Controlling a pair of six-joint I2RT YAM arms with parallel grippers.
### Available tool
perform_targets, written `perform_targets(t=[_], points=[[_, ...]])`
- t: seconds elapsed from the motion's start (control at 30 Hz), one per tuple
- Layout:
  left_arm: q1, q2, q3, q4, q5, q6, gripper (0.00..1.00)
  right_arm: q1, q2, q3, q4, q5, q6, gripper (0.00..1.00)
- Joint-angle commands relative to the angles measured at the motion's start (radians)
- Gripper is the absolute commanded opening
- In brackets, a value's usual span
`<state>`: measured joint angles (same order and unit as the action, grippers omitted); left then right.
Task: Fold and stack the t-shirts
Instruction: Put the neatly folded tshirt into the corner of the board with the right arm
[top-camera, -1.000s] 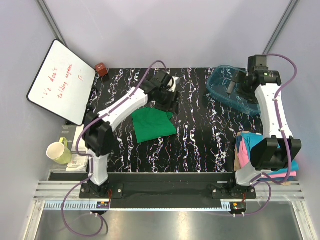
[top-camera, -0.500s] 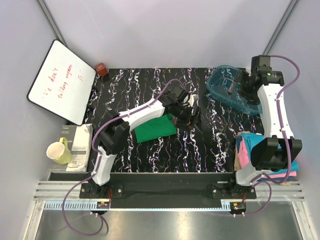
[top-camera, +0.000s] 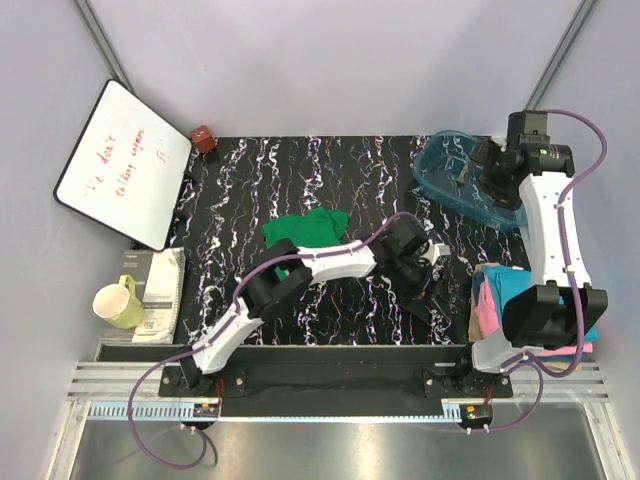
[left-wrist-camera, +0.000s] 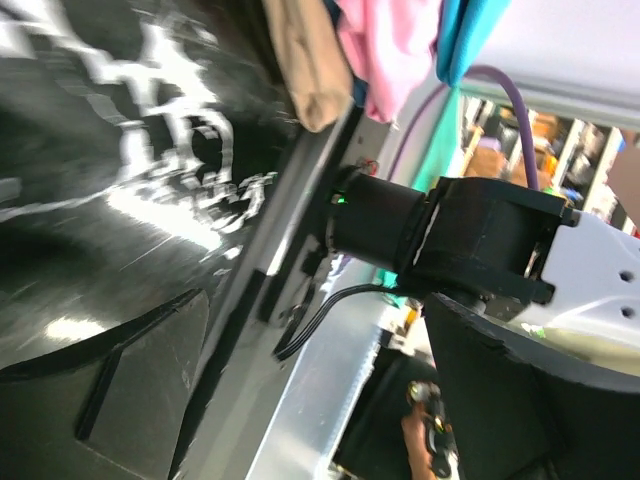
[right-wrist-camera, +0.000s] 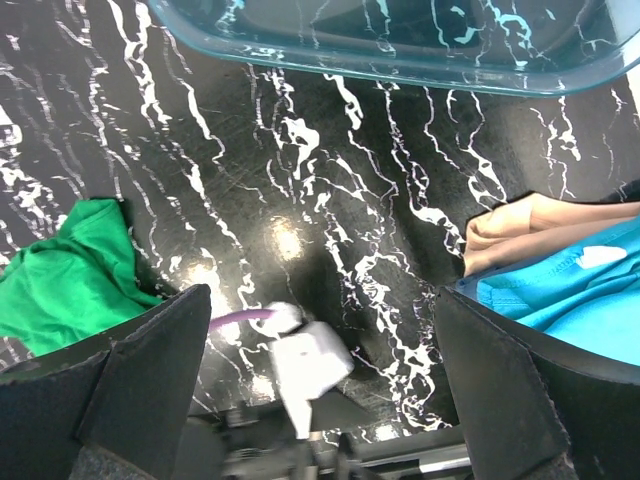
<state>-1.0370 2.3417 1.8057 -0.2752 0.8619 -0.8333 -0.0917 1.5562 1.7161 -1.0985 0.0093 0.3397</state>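
Beside the stacked t-shirts (top-camera: 488, 306), left tool (left-wrist-camera: 310, 325) gapes wide, empty; right tool (right-wrist-camera: 318, 300) likewise

Red handwriting is carried by the whiteboard (top-camera: 125, 165), which is propped well to the left of the left jaws and farther still from the right jaws. Three slanted lines are written there, of which only "don't" can be made out with confidence. Print on the booklet (top-camera: 160, 290), also left of the left jaws, is too small to be read.

t-shirt stack (top-camera: 484, 306) partly hidden, tub (right-wrist-camera: 380, 45) cropped
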Motion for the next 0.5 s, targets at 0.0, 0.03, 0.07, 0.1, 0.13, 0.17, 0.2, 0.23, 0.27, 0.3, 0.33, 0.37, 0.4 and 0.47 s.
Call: perform_targets(t=[0.0, 0.03, 0.07, 0.1, 0.13, 0.17, 0.2, 0.23, 0.27, 0.3, 0.33, 0.37, 0.4, 0.47], points=[[-0.009, 0.021, -0.002, 0.226, 0.058, -0.136, 0.94, -0.006, -0.045, 0.016, 0.008, -0.068, 0.01, 1.0], [-0.018, 0.039, -0.002, 0.272, 0.055, -0.153, 0.94, -0.006, -0.047, 0.022, 0.009, -0.081, 0.01, 1.0], [-0.023, 0.05, 0.0, 0.304, 0.049, -0.185, 0.95, -0.006, -0.045, 0.026, 0.008, -0.116, 0.01, 1.0], [-0.027, 0.062, 0.012, 0.329, 0.045, -0.202, 0.95, -0.006, -0.044, 0.027, 0.009, -0.132, 0.015, 1.0], [-0.035, 0.092, 0.021, 0.367, 0.045, -0.222, 0.95, -0.006, -0.045, 0.028, 0.009, -0.147, 0.016, 1.0], [-0.038, 0.105, 0.033, 0.376, 0.046, -0.246, 0.95, -0.006, -0.047, 0.028, 0.009, -0.175, 0.018, 1.0], [-0.04, 0.116, 0.041, 0.384, 0.046, -0.251, 0.95, -0.006, -0.054, 0.024, 0.009, -0.184, 0.015, 1.0], [-0.038, 0.11, 0.035, 0.398, 0.043, -0.25, 0.96, -0.006, -0.057, 0.02, 0.003, -0.184, 0.016, 1.0], [-0.035, 0.099, 0.023, 0.396, 0.032, -0.241, 0.96, -0.006, -0.064, 0.016, -0.001, -0.163, 0.016, 1.0], [-0.029, 0.065, -0.017, 0.395, 0.011, -0.231, 0.97, -0.006, -0.071, 0.013, -0.007, -0.149, 0.007, 1.0], [-0.012, 0.047, -0.041, 0.392, -0.001, -0.212, 0.97, -0.006, -0.073, 0.016, -0.03, -0.134, -0.004, 1.0], [-0.002, 0.024, -0.064, 0.38, -0.021, -0.192, 0.97, -0.006, -0.071, 0.02, -0.049, -0.105, -0.014, 1.0], [0.011, -0.02, -0.1, 0.349, -0.033, -0.163, 0.97, -0.006, -0.062, 0.036, -0.088, -0.094, -0.04, 1.0], [0.054, -0.07, -0.13, 0.231, -0.082, -0.061, 0.98, -0.006, -0.029, 0.054, -0.141, -0.057, -0.065, 1.0]])
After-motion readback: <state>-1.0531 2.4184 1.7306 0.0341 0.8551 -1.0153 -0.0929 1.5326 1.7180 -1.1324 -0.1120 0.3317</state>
